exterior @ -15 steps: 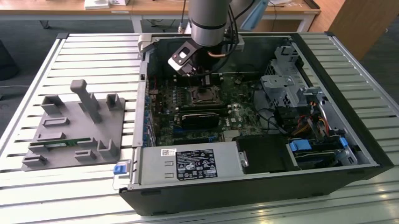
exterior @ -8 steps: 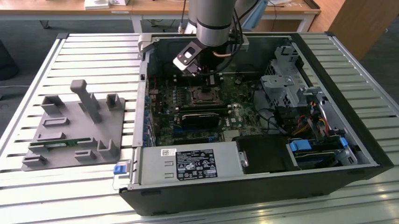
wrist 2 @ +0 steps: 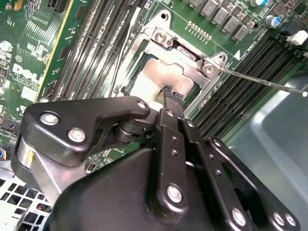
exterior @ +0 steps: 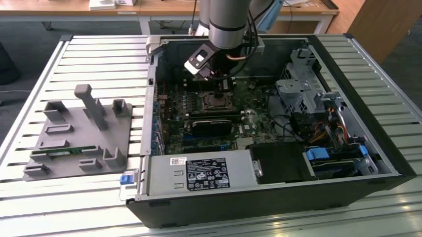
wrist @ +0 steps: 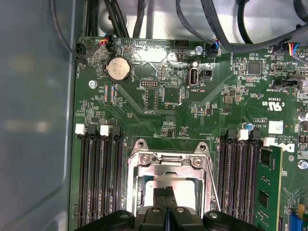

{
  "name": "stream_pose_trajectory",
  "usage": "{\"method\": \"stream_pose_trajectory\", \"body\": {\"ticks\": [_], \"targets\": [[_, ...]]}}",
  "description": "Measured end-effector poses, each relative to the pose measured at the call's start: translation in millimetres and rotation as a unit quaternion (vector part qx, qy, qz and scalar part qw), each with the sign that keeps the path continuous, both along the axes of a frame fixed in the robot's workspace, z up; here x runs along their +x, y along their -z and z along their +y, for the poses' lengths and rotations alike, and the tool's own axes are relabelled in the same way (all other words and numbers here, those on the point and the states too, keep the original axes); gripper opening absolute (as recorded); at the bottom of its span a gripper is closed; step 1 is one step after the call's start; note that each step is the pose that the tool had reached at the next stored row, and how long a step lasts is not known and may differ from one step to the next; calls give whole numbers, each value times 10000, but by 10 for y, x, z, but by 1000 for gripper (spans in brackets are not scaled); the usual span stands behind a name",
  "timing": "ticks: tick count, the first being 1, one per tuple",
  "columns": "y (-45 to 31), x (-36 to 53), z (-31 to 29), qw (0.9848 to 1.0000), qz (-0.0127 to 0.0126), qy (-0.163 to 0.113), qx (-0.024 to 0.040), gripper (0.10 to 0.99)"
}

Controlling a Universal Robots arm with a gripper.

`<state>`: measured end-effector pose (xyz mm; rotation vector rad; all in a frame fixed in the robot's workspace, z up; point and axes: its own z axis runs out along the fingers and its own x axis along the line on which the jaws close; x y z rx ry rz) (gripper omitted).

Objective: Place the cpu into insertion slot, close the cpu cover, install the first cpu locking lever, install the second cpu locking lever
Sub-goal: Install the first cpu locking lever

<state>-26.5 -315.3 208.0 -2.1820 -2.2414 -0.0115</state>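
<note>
Silvery cpu cover lay closed over the cpu, right beneath the claw. Claw tips were pinched together, just at the cpu's pale face.

— Cpu?
— Pale silvery sq., flat in the insertion slot, seen thru the window.
— Cpu cover?
— Silvery frame, down over it. One thin locking lever juts out from a corner.
</note>
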Motion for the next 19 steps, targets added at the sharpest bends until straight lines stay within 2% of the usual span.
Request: {"method": "stream_pose_trajectory", "body": {"ticks": [4, 12, 19], "targets": [[-16, 0, 0, 10000, 0, -1, 0, 106], [-103, 0, 0, 10000, 0, 0, 0, 106], [-230, 0, 0, 10000, -1, 0, 1, 106]]}}
